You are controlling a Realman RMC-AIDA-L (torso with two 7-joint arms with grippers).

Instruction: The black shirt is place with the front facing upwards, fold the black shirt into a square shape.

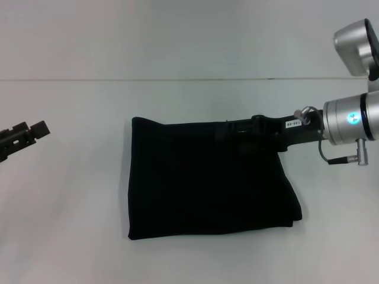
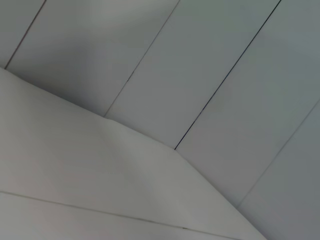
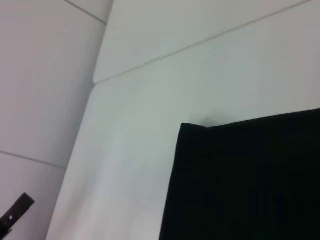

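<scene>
The black shirt (image 1: 207,183) lies folded into a rough black square at the middle of the white table (image 1: 71,195); no print shows. My right gripper (image 1: 238,128) reaches in from the right and sits low over the shirt's far edge, right of its middle, black against the black cloth. In the right wrist view one corner of the shirt (image 3: 250,180) shows flat on the table. My left gripper (image 1: 26,134) hangs at the far left, well apart from the shirt, and appears small in the right wrist view (image 3: 15,216).
The table's far edge meets a pale wall (image 1: 177,35). The left wrist view shows only the table surface (image 2: 75,170) and wall panels (image 2: 210,75). Bare table surrounds the shirt on all sides.
</scene>
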